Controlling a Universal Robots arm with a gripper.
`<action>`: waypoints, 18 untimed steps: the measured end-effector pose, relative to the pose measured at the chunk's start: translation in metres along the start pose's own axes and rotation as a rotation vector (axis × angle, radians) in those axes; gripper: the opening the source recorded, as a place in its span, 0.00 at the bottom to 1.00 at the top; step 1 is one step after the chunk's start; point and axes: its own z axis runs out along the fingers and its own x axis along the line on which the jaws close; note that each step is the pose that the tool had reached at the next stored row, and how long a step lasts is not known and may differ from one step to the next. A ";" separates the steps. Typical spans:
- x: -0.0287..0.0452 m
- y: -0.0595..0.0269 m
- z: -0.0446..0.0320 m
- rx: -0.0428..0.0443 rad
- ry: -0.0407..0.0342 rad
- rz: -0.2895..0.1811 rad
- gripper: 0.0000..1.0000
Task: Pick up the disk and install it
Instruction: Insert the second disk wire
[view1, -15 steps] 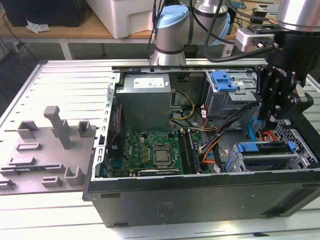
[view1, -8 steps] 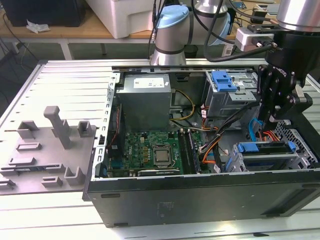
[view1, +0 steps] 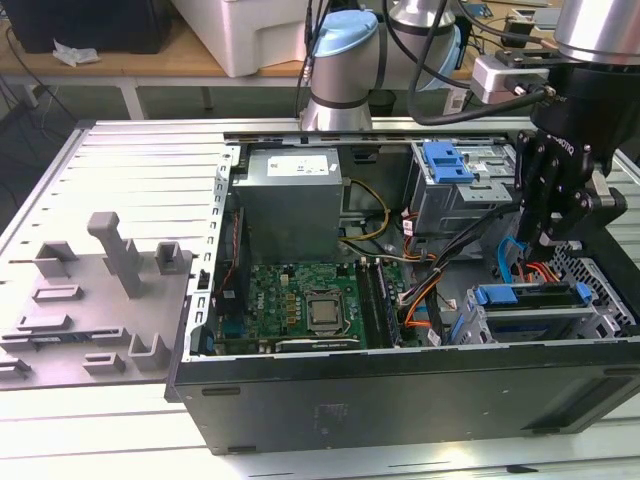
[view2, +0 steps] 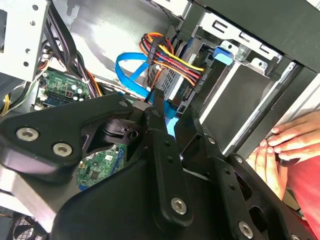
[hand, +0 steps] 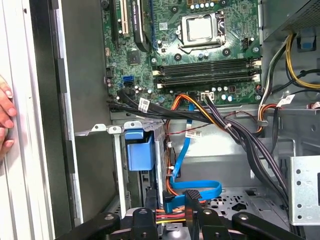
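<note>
Hovering inside the open computer case (view1: 400, 400), the pincer (view1: 548, 225) hangs just above the drive cage (view1: 600, 320), near the case's front end. The disk (view1: 530, 297) sits in that cage in its blue carrier, directly below the pincer and slightly toward the motherboard (view1: 300, 305); its long axis runs across the cage, parallel to the case's near wall. The fingers (view2: 162, 150) stand part open with the blue cable visible between them. A person's hands are beyond the case's outer edge beside the cage.
</note>
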 end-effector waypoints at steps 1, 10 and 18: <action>0.0001 0.0000 0.0001 0.0000 -0.0001 0.000 0.36; 0.0005 0.0000 0.0006 -0.0009 0.0037 0.000 0.27; 0.0008 0.0000 0.0016 -0.0047 0.0198 -0.002 0.16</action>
